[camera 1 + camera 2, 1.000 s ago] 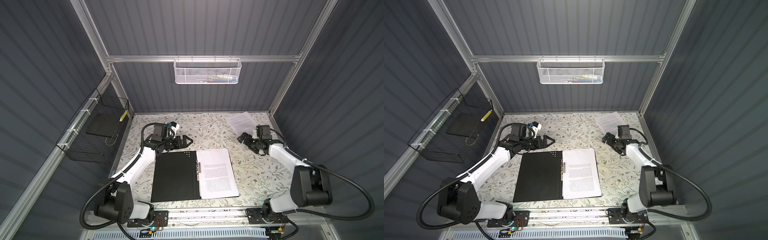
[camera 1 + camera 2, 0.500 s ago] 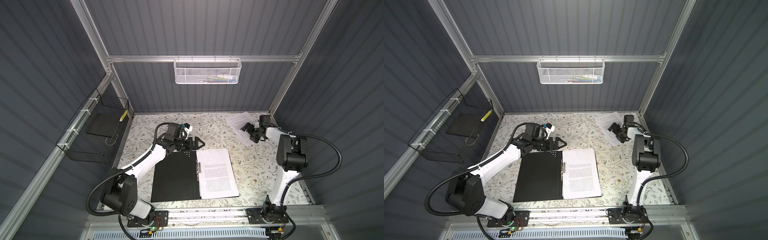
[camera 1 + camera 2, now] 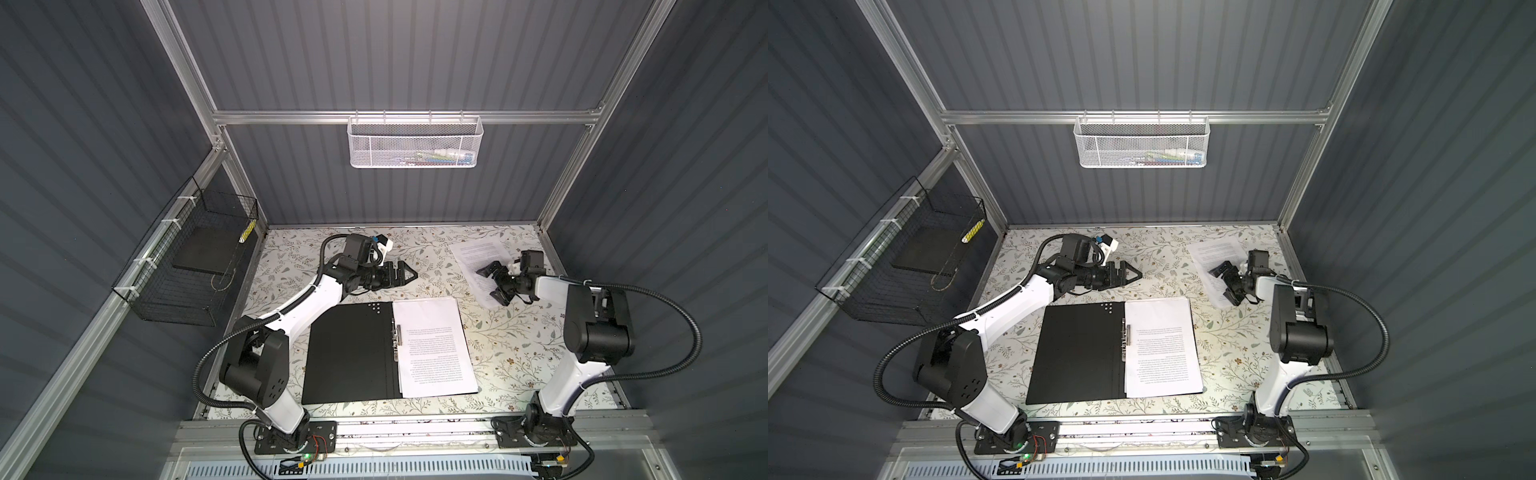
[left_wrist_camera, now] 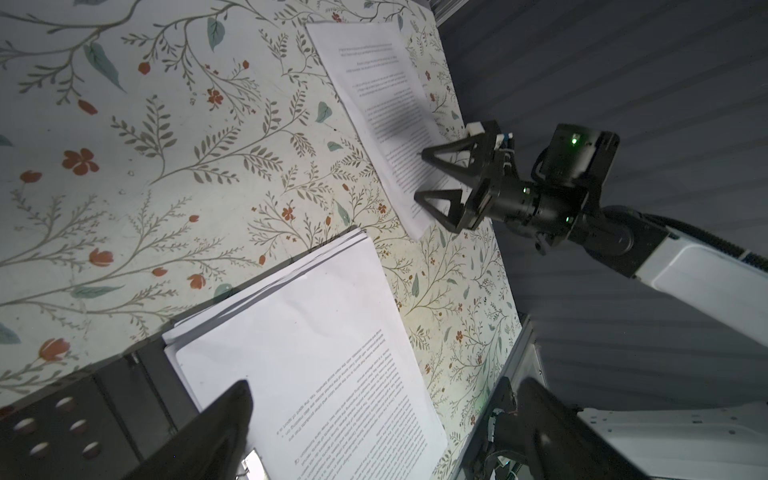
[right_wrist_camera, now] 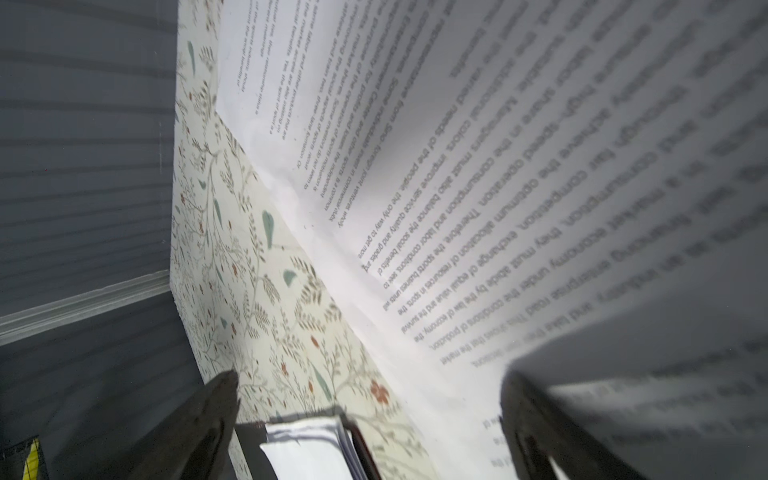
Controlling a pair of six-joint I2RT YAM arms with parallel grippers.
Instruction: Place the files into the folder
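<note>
The folder [image 3: 349,353] [image 3: 1077,353] lies open in the middle of the table, black inside up. A stack of printed files [image 3: 432,345] [image 3: 1160,345] [image 4: 311,353] rests on its right half beside the metal clip [image 3: 397,340]. More loose files [image 3: 478,253] [image 3: 1214,251] [image 4: 374,83] [image 5: 498,166] lie at the back right. My right gripper [image 3: 485,284] [image 3: 1219,284] [image 4: 419,174] [image 5: 370,395] hovers open just above their near end. Behind the folder's far edge, my left gripper [image 3: 411,274] [image 3: 1136,274] [image 4: 382,415] is open and holds nothing.
A white mesh basket [image 3: 415,145] hangs on the back wall. On the left wall is a black wire basket [image 3: 187,266]. Grey walls and aluminium posts close in the floral table [image 3: 519,345]. The right arm's elbow [image 3: 594,328] stands high near the right wall.
My left gripper has moved right along the folder's far edge. The right arm has folded upright, its gripper staying over the loose files at the back right. Both grippers stay open.
</note>
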